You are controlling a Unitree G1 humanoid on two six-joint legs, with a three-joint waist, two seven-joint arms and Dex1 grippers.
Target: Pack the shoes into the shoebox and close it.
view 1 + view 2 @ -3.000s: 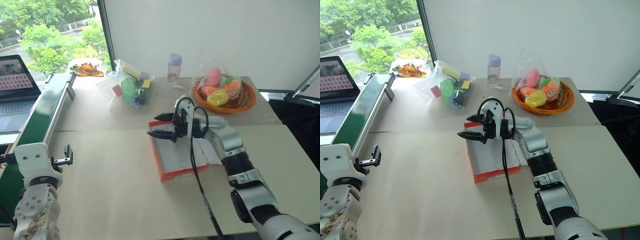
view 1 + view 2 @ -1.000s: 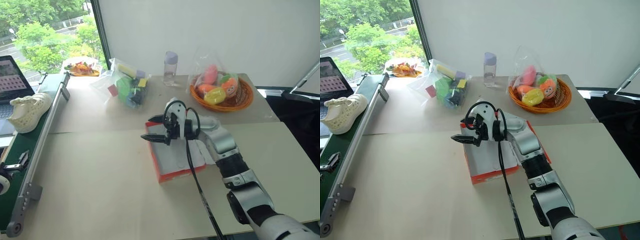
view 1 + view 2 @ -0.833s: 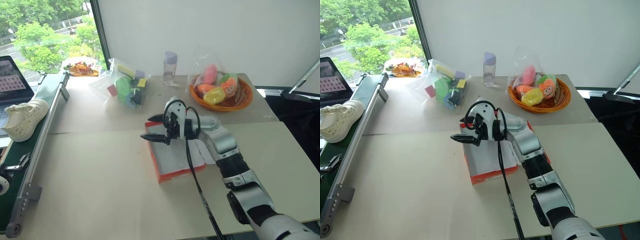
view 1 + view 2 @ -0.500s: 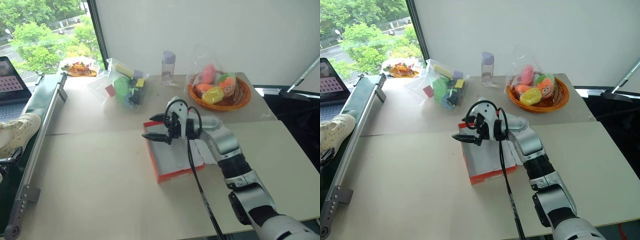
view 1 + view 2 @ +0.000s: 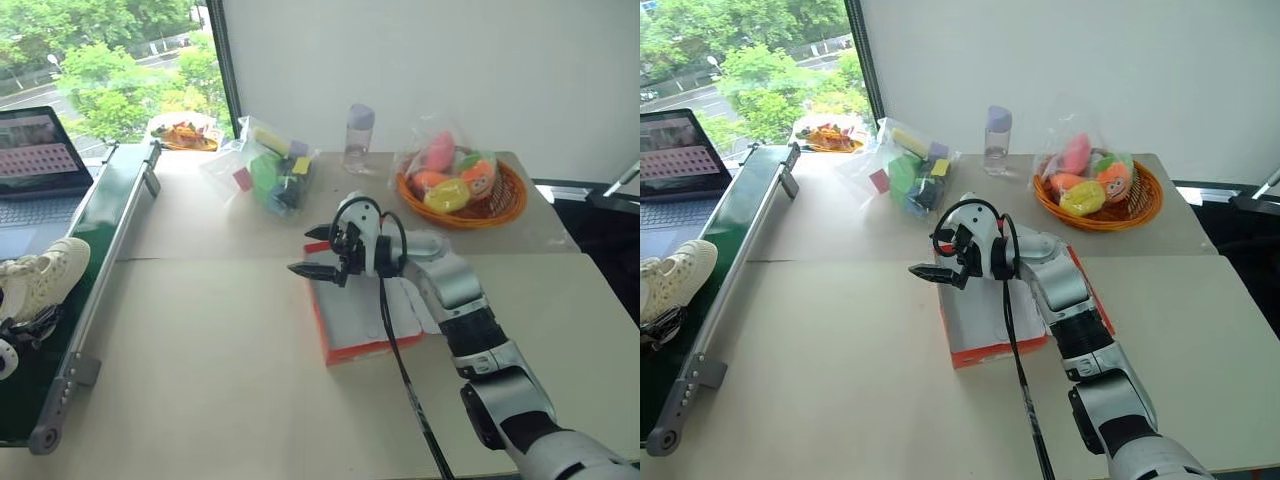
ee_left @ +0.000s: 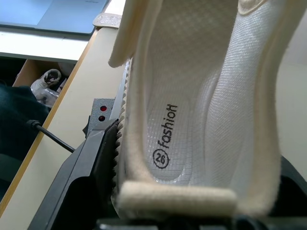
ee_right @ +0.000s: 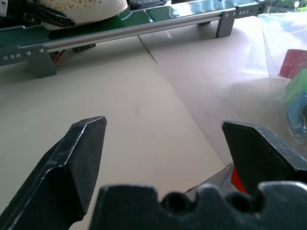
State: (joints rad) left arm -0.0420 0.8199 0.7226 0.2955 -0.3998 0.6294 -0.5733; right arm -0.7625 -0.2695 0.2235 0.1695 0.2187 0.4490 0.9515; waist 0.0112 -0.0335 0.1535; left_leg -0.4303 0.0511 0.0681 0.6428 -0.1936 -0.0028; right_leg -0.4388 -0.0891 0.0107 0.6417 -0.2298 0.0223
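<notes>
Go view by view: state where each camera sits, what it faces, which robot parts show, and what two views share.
Left and right eye views: on the head, looking down over the beige table; the right gripper hovers open over the flat red-orange cardboard shoebox.
Left wrist view: on the left wrist, looking into a cream-white lacy shoe between its black fingers.
Right wrist view: on the right wrist, looking between open fingers towards the green conveyor.
Shared: the shoe on the conveyor.

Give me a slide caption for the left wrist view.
Left claw straddling the heel of a cream-white shoe, its insole printed "fashion 26", above the conveyor's edge.
</notes>
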